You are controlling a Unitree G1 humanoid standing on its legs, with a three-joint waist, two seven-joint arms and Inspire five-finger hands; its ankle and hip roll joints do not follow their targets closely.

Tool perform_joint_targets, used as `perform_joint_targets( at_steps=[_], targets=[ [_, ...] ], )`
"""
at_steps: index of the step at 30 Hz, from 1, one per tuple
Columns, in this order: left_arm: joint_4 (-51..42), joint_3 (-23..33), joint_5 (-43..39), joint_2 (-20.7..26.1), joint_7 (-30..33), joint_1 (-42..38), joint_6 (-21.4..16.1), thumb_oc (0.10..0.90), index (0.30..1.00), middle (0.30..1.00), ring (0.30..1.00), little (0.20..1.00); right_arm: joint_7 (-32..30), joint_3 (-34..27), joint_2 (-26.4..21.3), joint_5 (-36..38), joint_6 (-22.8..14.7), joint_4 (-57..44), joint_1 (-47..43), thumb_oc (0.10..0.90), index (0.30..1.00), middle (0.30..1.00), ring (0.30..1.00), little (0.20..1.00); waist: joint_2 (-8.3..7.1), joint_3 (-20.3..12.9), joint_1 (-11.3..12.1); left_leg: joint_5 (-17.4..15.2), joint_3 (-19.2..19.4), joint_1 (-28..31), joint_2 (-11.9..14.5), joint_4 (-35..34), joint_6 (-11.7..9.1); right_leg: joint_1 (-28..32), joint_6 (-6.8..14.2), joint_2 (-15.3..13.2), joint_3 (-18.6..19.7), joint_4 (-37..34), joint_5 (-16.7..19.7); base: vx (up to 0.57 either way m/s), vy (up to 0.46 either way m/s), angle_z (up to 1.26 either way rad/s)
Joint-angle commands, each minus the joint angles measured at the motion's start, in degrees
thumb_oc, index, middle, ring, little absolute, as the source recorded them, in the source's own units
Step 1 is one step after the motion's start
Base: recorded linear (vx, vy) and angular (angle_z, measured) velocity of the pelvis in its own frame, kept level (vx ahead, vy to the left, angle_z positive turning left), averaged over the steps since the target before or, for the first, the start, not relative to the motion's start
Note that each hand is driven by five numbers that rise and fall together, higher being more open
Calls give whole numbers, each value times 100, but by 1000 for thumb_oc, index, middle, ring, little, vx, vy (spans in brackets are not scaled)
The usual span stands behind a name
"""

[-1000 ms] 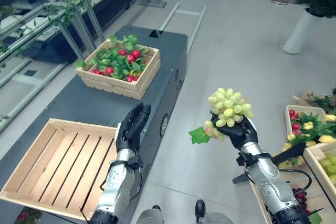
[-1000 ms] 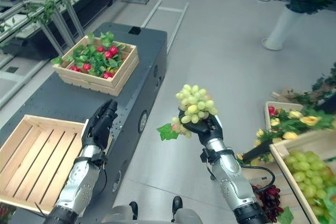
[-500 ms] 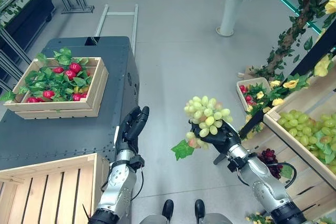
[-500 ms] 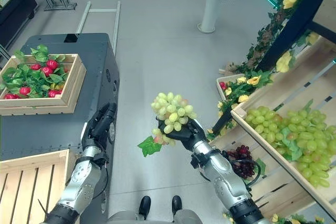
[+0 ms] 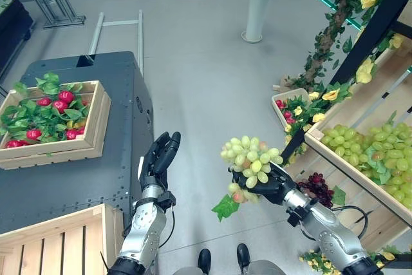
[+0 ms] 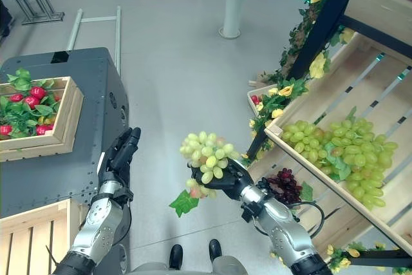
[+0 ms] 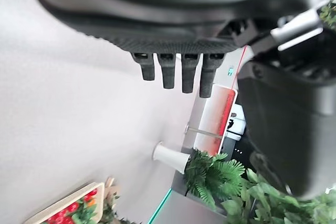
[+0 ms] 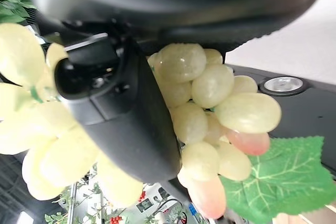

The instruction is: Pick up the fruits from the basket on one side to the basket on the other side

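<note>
My right hand is shut on a bunch of green grapes with a green leaf hanging below it, held in the air over the grey floor. In the right wrist view the thumb presses across the grapes. At the right a slanted wooden basket holds more green grapes. My left hand is open, its fingers straight, beside the dark table's edge. An empty slatted wooden basket sits at the lower left on the table.
A wooden crate of red fruit and leaves stands on the dark table. Dark grapes lie below the slanted basket. A small box of red fruit, a flowered stand and a potted plant border the right and back.
The camera has swung to the right, bringing more of the right-hand shelf into view. My right hand still holds the grapes, now a little lower and nearer the shelf. The left hand stays open.
</note>
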Motion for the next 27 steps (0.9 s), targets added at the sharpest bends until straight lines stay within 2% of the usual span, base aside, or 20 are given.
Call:
perform_joint_targets(
  at_steps=[1,2,3,4,5,7,9,10,11,12,13,15,18,20,22,23,24,26,27],
  targets=[
    [33,186,96,266,158,-455,-470,800,900,900,900,900,908,-522,182,934,-379,-1097,-502,400,300,300,300,300,70,-208,33,-1138,683,137,-7,235,20,-465,312,-147,-1063,1241,-189,-95,48,-68],
    [31,206,98,275,154,-439,-482,800,900,900,900,900,931,-522,190,936,-380,-1097,-511,400,300,300,300,300,74,-209,49,-1136,729,131,-1,237,20,-495,313,-166,-1130,1309,-192,-136,81,-146],
    [-30,413,66,326,286,-305,-559,800,900,900,900,900,1277,-445,292,820,-292,-1053,-618,400,300,300,300,300,174,-154,196,-1091,1050,128,105,268,18,-504,181,-406,-1672,2231,-435,-94,50,-152],
    [-35,428,59,332,279,-298,-557,800,900,900,900,900,1293,-437,296,812,-297,-1050,-628,400,300,300,300,300,181,-162,210,-1086,1071,113,115,272,17,-511,167,-410,-1687,2258,-449,-93,33,-186],
    [-33,562,-26,358,250,-259,-548,800,900,900,900,900,1401,-326,354,713,-326,-1026,-671,400,300,300,300,300,186,-157,281,-1146,1132,108,115,385,19,-379,114,-488,-1821,2728,-761,-35,-61,-114],
    [23,647,-106,349,215,-255,-569,800,900,900,900,900,1419,-244,414,627,-384,-993,-688,400,300,300,300,300,151,-197,374,-1162,1205,10,123,528,-3,-165,64,-580,-1983,2707,-835,-38,-137,-86],
    [76,719,-134,321,254,-331,-641,800,900,900,900,900,1505,-129,555,587,-478,-840,-800,400,300,300,300,300,10,-291,566,-1181,1366,-231,221,810,-214,618,12,-535,-2287,1170,-1079,-68,-271,-79],
    [78,720,-120,320,253,-338,-646,800,900,900,900,900,1522,-131,565,586,-477,-830,-808,400,300,300,300,300,0,-298,581,-1185,1378,-243,230,822,-231,671,15,-526,-2310,1055,-1072,-80,-251,-79],
    [204,710,-120,231,465,-411,-559,800,900,900,900,900,1342,-92,581,498,-392,-781,-895,400,300,300,300,300,-15,-358,588,-1133,1552,-202,334,707,-358,739,77,-450,-2347,480,-912,-53,-148,-64],
    [223,709,-214,203,485,-434,-523,800,900,900,900,900,1239,-95,576,471,-365,-799,-940,400,300,300,300,300,-9,-354,568,-1121,1564,-179,349,699,-373,696,86,-427,-2291,453,-872,-116,-193,-73],
    [257,724,-456,134,286,-510,-593,800,900,900,900,900,1328,-150,509,432,-344,-816,-1096,400,300,300,300,300,15,-332,468,-1031,1614,-187,428,659,-486,666,11,-346,-2197,114,-780,-91,-99,-51],
    [209,634,-113,118,272,-432,-692,800,900,900,900,900,1447,-274,430,440,-505,-781,-1077,400,300,300,300,300,5,-335,420,-1018,1624,-156,473,588,-519,728,-78,-265,-2112,-14,-764,-37,-118,-40],
    [263,636,-355,12,189,-311,-495,800,900,900,900,900,1161,-611,280,502,-427,-902,-1057,400,300,300,300,300,-35,-410,338,-964,1575,-105,438,529,-487,701,-185,-182,-2050,-25,-746,15,-111,-6],
    [273,664,-325,-7,51,-252,-494,800,900,900,900,900,1131,-784,205,598,-387,-957,-1030,400,300,300,300,300,-54,-446,294,-1019,1586,-73,437,590,-494,700,-218,-150,-2013,-25,-762,32,-92,1],
    [269,655,-255,-71,-27,-134,-556,800,900,900,900,900,1140,-992,105,754,-405,-1025,-1023,400,300,300,300,300,-110,-467,243,-1211,1642,-123,441,967,-506,677,-280,-134,-1948,-25,-765,37,-79,-2],
    [280,645,-294,-83,-44,-93,-588,800,900,900,900,900,1146,-1123,37,877,-397,-1054,-1049,400,300,300,300,300,-192,-439,234,-1373,1649,-374,464,1631,-526,676,-333,-156,-1866,-25,-731,-10,-60,-9],
    [267,636,-343,-99,-86,-99,-582,800,900,900,900,900,1025,-1258,-5,962,-429,-1085,-1092,400,300,300,300,300,-243,-384,232,-1295,1580,-684,549,2247,-607,693,-398,-143,-1801,-25,-688,-21,-59,-12],
    [247,643,-380,-108,-151,-115,-577,800,900,900,900,900,883,-1396,-75,1126,-455,-1086,-1188,400,300,300,300,300,-258,-312,243,-1162,1371,-977,613,2741,-685,702,-453,-106,-1697,-25,-654,-26,7,-13],
    [236,631,-409,-91,-194,-128,-573,800,900,900,900,900,725,-1489,-81,1241,-493,-1022,-1328,400,300,300,300,300,-246,-241,271,-962,1045,-1127,573,2673,-744,722,-467,-83,-1549,-25,-619,-32,142,-12]
  ],
)
